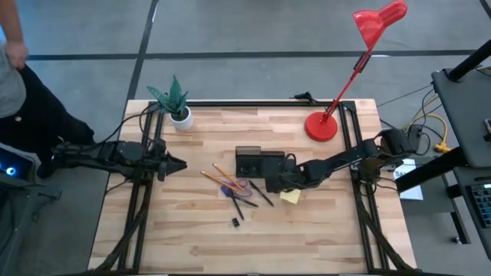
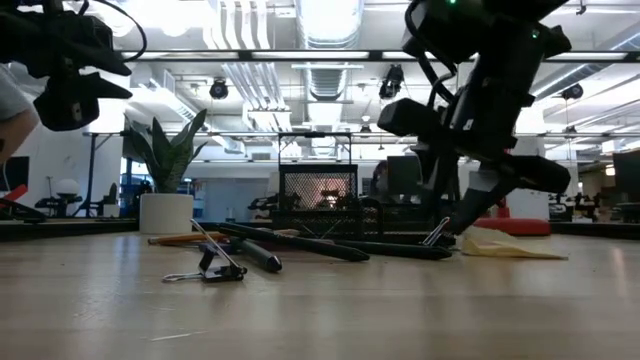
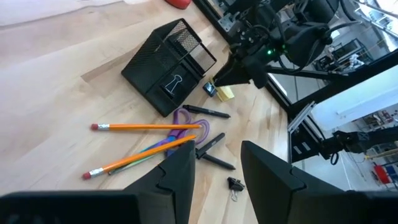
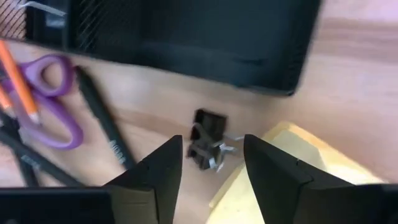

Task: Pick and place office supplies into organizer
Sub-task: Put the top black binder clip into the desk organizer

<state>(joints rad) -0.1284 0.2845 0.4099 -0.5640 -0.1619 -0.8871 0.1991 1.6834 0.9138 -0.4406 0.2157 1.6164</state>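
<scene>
The black mesh organizer [image 1: 257, 162] stands mid-table, with one black clip [image 3: 176, 84] lying in a compartment. In front of it lie two orange pencils [image 3: 146, 127], purple-handled scissors [image 3: 186, 119], dark pens [image 3: 208, 112] and a second clip [image 1: 235, 222]. My right gripper [image 1: 274, 182] hangs open just above the table beside the organizer. A third small black clip [image 4: 209, 119] lies on the wood between its fingertips [image 4: 211, 146], next to the yellow sticky-note pad [image 4: 292, 155]; I cannot tell whether the fingers touch it. My left gripper [image 1: 175, 163] waits open at the table's left side.
A white pot with a green plant [image 1: 181, 115] stands at the far left, and a red desk lamp [image 1: 321, 126] at the far right. A person [image 1: 11, 69] stands beyond the table's left edge. Bare wood [image 1: 253, 245] stretches along the near edge.
</scene>
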